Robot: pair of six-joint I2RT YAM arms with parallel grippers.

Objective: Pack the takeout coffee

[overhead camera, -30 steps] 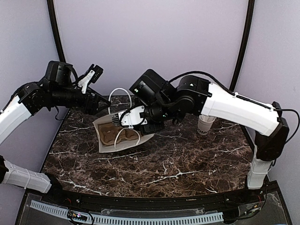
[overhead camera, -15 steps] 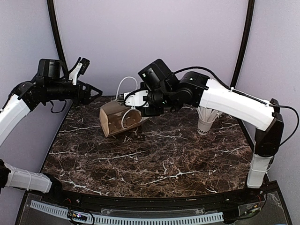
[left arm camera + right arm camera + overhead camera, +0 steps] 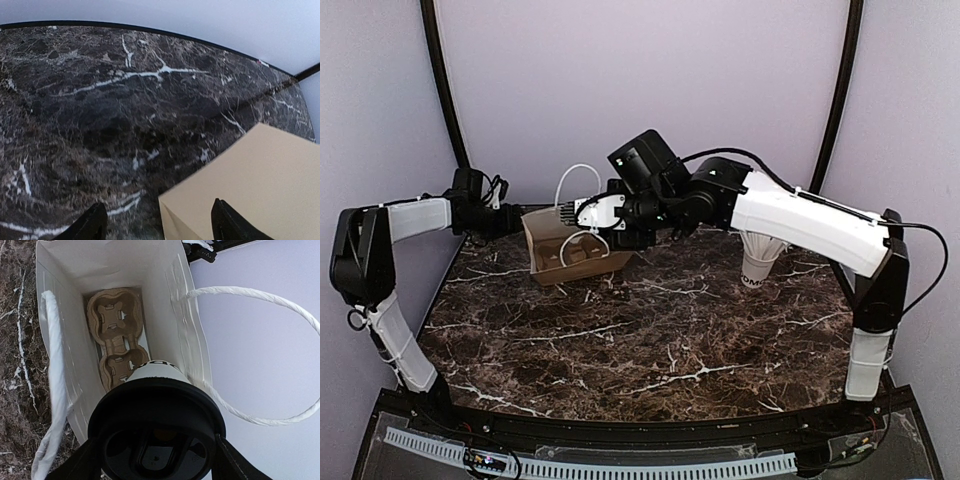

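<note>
The takeout coffee (image 3: 156, 371), a white cup with a black lid (image 3: 125, 410), sits between the fingers of my right gripper (image 3: 157, 460), which is shut on it. It hangs at the mouth of a tan paper bag (image 3: 110, 270) with a brown cardboard cup carrier (image 3: 112, 325) at its bottom. In the top view the takeout coffee (image 3: 598, 212) is over the bag (image 3: 548, 262) at the back of the table. My left gripper (image 3: 157, 227) is open, with the bag's corner (image 3: 240, 190) just ahead of its fingers. In the top view the left gripper (image 3: 510, 220) is at the bag's left side.
A second white cup (image 3: 758, 262) with white wrapped straws stands at the back right, behind my right arm. The bag's white rope handles (image 3: 575, 185) loop up near the right gripper. The dark marble table (image 3: 650, 340) ends at walls behind and to both sides.
The left arm dropped from high on the left down to the bag's left side. The bag has turned more upright. The right gripper, with the cup, shifted slightly back over the bag's mouth.
</note>
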